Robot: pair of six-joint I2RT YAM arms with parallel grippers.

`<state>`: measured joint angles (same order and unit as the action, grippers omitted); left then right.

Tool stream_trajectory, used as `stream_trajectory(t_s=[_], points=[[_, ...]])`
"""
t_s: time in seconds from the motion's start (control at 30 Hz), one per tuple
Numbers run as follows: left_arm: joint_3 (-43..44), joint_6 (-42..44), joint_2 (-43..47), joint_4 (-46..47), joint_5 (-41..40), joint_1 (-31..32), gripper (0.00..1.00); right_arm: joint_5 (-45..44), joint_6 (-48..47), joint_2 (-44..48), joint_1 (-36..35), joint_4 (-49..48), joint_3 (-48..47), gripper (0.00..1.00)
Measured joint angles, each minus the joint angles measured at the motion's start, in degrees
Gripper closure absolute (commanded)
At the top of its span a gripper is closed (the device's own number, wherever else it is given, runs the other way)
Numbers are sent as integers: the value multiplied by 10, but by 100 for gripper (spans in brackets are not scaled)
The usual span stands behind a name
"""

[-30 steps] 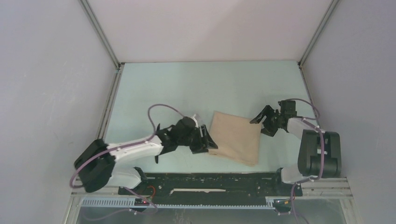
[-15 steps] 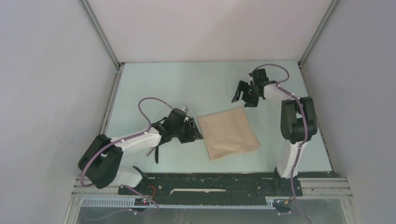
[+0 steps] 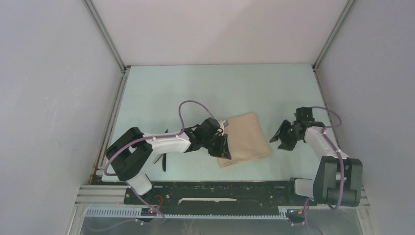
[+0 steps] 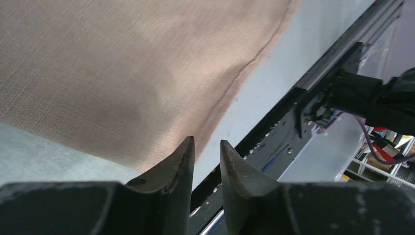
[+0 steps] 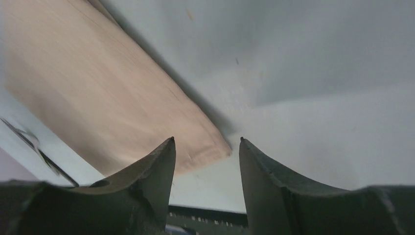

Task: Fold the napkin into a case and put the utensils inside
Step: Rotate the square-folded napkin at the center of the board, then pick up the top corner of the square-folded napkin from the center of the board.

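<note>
The pale bench (image 3: 161,93) carries the napkin (image 3: 246,138), folded into a tan slab at the middle of the overhead frame. The left fingers (image 4: 182,164) sit at its lower left edge, nearly together with a slim empty gap between them. The right fingers (image 5: 159,166), just right of the napkin and clear of it, stand spread around nothing.

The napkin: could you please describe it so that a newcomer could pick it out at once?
On the pale blue-green table, look between the left hand and the right hand. The napkin lies there folded flat, the only soft tan thing among black-and-white arms.
</note>
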<state>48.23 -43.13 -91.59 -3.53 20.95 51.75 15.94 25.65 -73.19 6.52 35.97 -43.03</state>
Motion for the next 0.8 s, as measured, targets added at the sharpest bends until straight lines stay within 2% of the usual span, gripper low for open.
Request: stream_trajectory(t_s=[0.13, 0.33, 0.53, 0.8], points=[[-1, 7, -31, -8, 5, -1, 73, 14, 20, 3, -20, 26, 54, 45], [-7, 12, -35, -2, 5, -1, 76, 11, 45, 3, -33, 19, 58, 46], [-50, 11, -35, 11, 8, -2, 78, 11, 49, -2, -33, 2, 79, 52], [-57, 11, -33, 26, 17, -5, 79, 19, 50, -9, -38, -17, 90, 55]])
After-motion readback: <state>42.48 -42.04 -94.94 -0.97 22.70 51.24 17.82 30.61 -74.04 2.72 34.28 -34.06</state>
